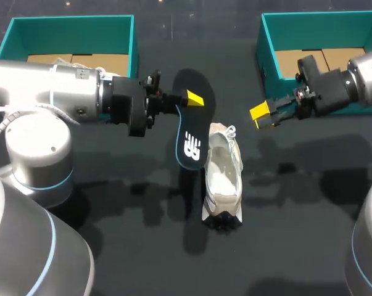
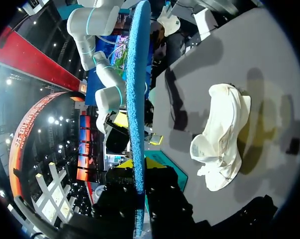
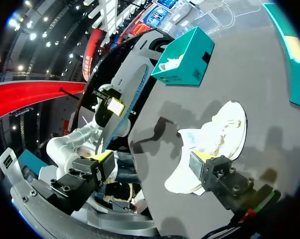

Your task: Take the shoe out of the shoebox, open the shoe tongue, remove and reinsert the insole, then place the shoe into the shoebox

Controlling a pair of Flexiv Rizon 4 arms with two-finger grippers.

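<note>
White shoe (image 1: 223,179) resting sole-down on the black table (image 1: 297,246), opening facing up. Close beside the shoe, toward the left arm's side, black insole (image 1: 190,132) with a blue edge, held up over the table; whether it touches the shoe, cannot tell. Pinched at the end farther from the shoe by the left gripper (image 1: 189,98), fingers pressed on it from both sides. Off the shoe's other side and clear of it, right gripper (image 1: 264,115) spread wide, clasping nothing. Well beyond the shoe, teal left shoebox (image 1: 71,28) and teal right shoebox (image 1: 272,28), one to either side, both open-topped
</note>
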